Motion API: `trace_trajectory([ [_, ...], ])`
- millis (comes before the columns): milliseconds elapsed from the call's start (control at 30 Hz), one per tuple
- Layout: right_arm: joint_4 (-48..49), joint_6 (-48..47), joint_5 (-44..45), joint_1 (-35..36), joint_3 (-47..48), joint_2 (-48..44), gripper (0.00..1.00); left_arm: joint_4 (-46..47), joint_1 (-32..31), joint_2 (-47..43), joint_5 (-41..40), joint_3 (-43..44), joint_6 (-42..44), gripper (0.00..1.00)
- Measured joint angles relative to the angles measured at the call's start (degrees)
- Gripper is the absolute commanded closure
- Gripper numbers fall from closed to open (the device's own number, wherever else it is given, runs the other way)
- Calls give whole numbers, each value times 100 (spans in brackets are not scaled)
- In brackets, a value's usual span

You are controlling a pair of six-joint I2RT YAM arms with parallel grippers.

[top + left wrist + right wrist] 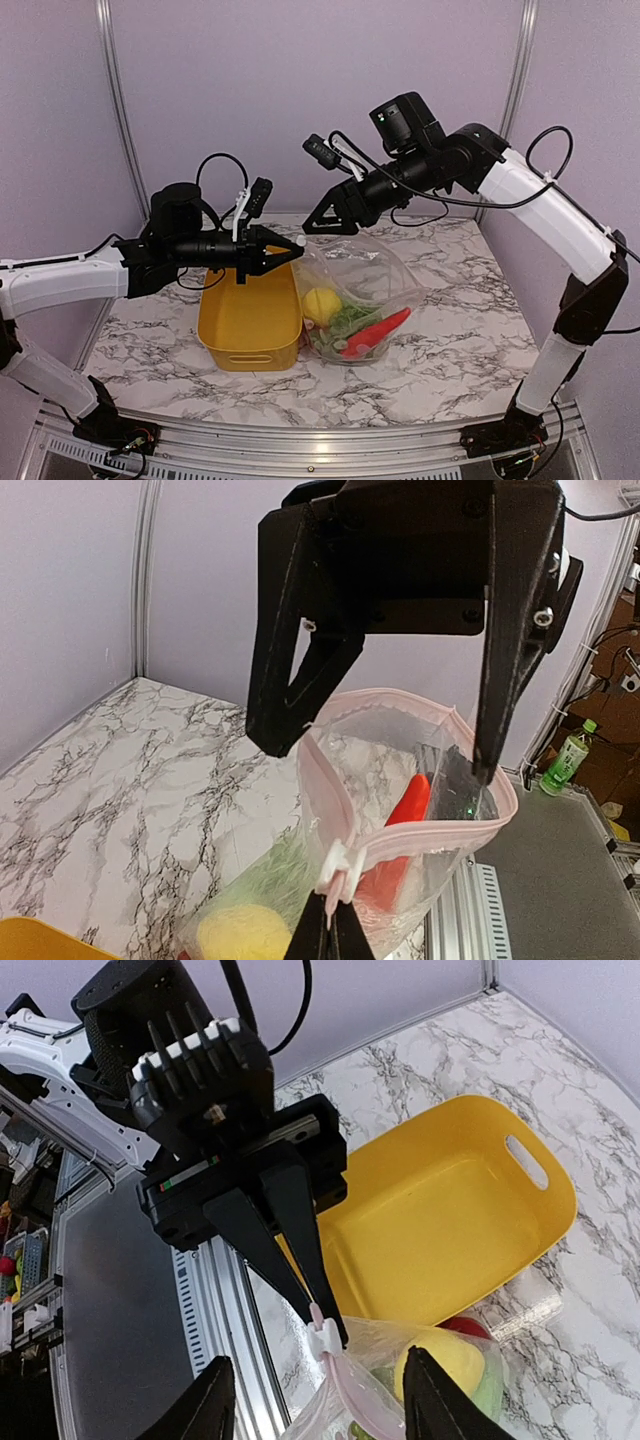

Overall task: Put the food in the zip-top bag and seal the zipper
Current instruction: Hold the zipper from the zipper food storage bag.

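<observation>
The clear zip-top bag (365,270) stands on the table right of the yellow bin, its mouth open and held up. Inside are a yellow lemon (322,303), a red pepper (382,331) and leafy greens (350,320). Its zipper is a pink strip (470,830) with a white slider (340,865). My left gripper (330,908) is shut on the zipper's end just below the slider; it also shows in the right wrist view (325,1325) and in the top view (298,243). My right gripper (312,226) is open, its fingers (280,715) straddling the bag's mouth without touching it.
The yellow bin (250,320) lies left of the bag, with nothing visible inside it (450,1220). A red tomato (470,1328) shows in the bag behind the lemon (445,1370). The table's metal front rail (300,445) runs near the arm bases.
</observation>
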Motion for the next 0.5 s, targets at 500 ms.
trace_trajectory([
  [500,20,-107,267,267,-2,175,64,7,0,-59,48,-57,-352,100],
])
